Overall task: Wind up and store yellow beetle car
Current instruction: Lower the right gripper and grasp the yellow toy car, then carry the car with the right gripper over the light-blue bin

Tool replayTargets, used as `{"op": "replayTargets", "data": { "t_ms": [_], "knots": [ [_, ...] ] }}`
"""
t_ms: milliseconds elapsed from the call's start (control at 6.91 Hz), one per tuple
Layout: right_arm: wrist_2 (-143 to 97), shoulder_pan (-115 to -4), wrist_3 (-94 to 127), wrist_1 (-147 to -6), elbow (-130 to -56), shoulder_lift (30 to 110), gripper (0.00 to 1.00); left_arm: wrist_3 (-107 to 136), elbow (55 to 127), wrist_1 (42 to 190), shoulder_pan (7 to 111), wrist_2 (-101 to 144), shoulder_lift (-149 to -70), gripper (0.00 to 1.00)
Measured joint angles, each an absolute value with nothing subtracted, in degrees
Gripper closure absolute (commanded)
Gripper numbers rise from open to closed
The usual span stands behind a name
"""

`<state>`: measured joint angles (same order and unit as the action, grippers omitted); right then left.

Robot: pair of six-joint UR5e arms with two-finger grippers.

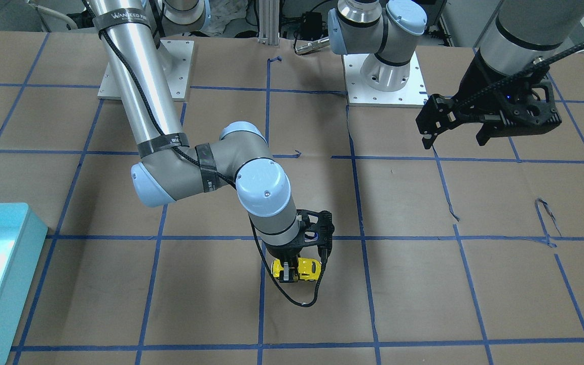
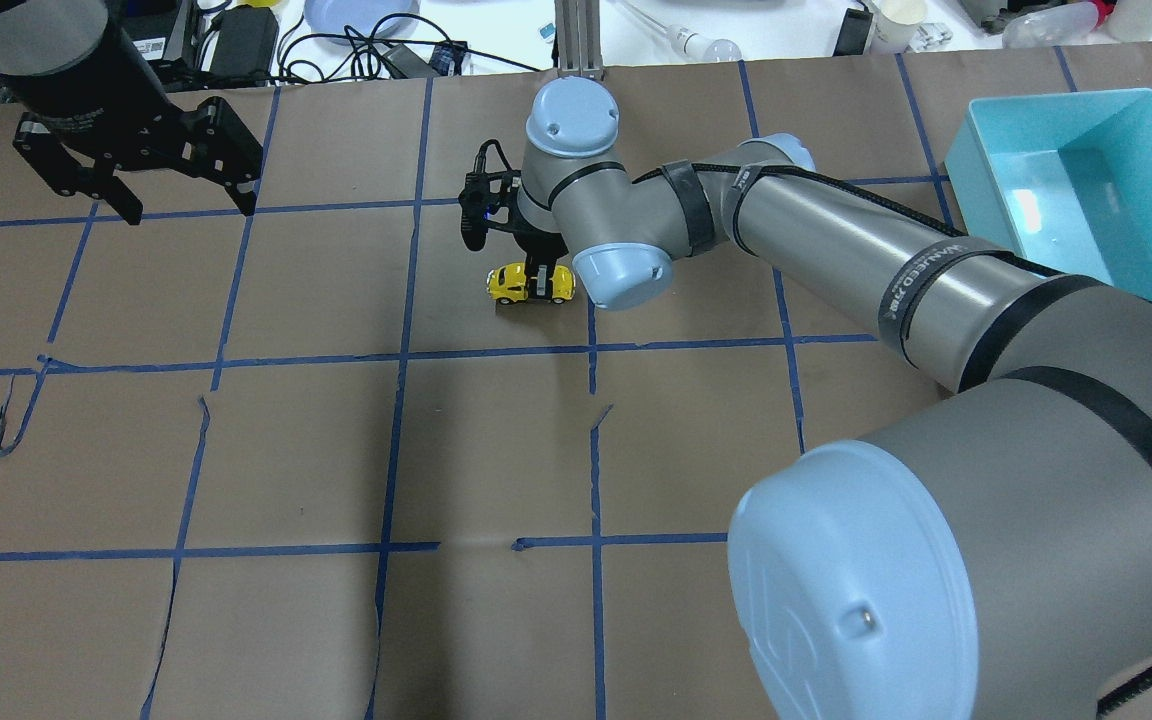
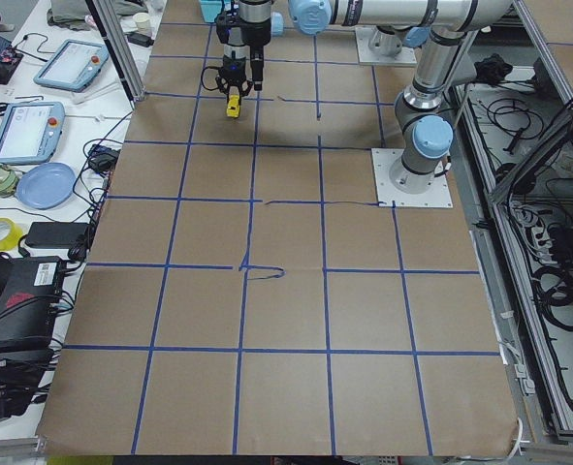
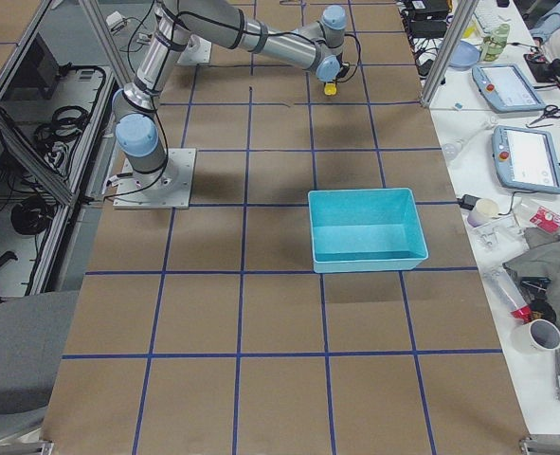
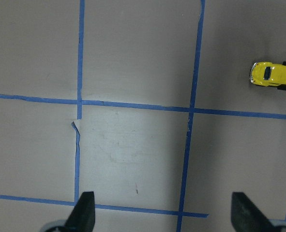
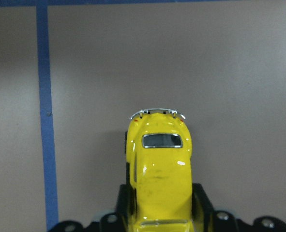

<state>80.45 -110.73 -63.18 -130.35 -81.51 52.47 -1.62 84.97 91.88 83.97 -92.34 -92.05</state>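
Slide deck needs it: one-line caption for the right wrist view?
Right claw clamped on both sides of the yellow toy car, over brown paper with a blue tape line at left.

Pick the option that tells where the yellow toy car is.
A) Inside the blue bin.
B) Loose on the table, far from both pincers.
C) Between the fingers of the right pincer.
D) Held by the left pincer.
C: the right pincer is closed on the sides of the yellow toy car, while the left pincer hangs open apart from it and the blue bin stands far off.
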Motion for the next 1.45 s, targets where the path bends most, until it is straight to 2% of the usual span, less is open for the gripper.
{"op": "replayTargets", "data": {
  "t_ms": [289, 723, 1157, 1447],
  "knots": [
    [80.3, -104.3, -62.1, -121.4, -81.7, 60.0, 1.0, -2.0, 84.9, 91.9, 84.1, -92.3, -91.8, 0.0],
    [79.5, -85.2, -69.4, -106.8, -81.5, 70.2, 1.0, -2.3, 85.2, 91.7, 84.1, -91.8, -92.1, 0.0],
    [80.4, -67.0, -85.0, -105.2, -81.0, 71.0, 1.0, -2.7, 85.4, 91.7, 85.2, -88.2, -91.4, 0.0],
    [82.3, -59.9, -90.9, -105.4, -81.0, 68.7, 1.0, -4.2, 85.5, 91.8, 87.1, -87.7, -90.9, 0.0]
  ]
}}
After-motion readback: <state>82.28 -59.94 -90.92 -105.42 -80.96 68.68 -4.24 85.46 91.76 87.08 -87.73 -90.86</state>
